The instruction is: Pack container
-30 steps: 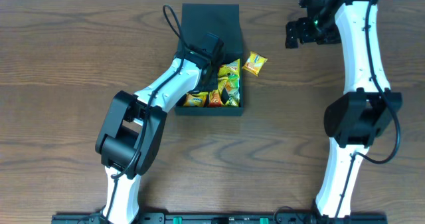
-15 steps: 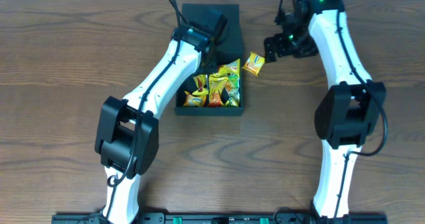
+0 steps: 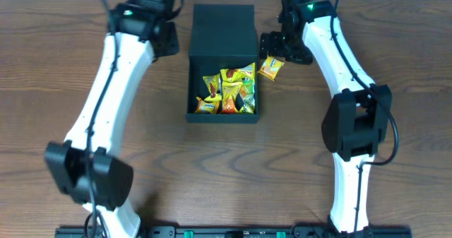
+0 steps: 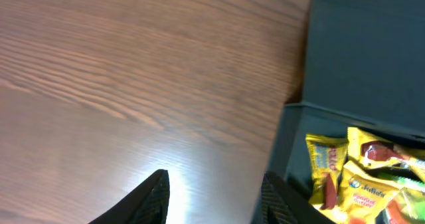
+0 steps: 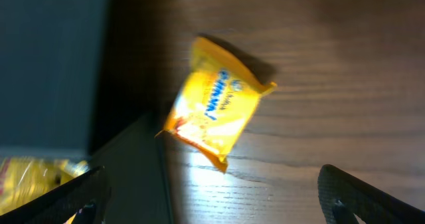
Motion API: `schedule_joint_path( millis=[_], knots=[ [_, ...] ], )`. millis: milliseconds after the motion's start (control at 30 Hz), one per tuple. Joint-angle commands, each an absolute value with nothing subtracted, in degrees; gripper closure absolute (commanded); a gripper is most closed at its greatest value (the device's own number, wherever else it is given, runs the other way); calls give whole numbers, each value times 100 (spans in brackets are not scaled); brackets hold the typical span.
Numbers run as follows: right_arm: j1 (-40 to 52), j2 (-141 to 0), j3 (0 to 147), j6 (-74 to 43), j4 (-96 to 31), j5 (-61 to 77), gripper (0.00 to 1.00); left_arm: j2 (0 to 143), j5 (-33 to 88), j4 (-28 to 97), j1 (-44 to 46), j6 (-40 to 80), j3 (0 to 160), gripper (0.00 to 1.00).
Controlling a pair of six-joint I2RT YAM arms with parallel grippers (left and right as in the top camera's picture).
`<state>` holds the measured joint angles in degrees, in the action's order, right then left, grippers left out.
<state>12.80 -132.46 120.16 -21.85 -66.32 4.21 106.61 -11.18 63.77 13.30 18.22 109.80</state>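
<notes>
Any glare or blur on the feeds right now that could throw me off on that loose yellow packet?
Overhead: evenly lit and sharp, the loose packet clear beside the container. Right wrist: soft and smeared, the packet's print blurred, a glare patch on the table just below it. Left wrist: also soft, with glare on the wood low in the frame.

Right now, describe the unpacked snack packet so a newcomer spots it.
On the brown wooden table, find the dark teal square box. Just off its right wall lies one yellow foil snack packet. Every other packet sits inside the box.
</notes>
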Motion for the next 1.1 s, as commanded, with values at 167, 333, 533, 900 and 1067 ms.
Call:
schedule_joint_path(
  millis=[167, 333, 533, 900, 1067],
  knots=[
    [1308, -13078, 11382, -3540, -6331, -97, 1, 10121, -845, 6348, 611, 1000, 10136, 46],
    [1323, -13078, 11120, -3597, -5951, 47, 1, 9723, -447, 6128, 222, 497, 9317, 45],
    [1347, -13089, 10971, -3638, -5540, 45, 5, 9504, 860, 5765, -202, -174, 8305, 37],
    [1507, -13421, 10971, -3771, -5374, 1, 6, 9502, 1406, 6055, -340, -626, 8145, 22],
    [1509, -13463, 10971, -3771, -5470, -364, 8, 9502, 1496, 6219, -336, -624, 8145, 19]
  ],
)
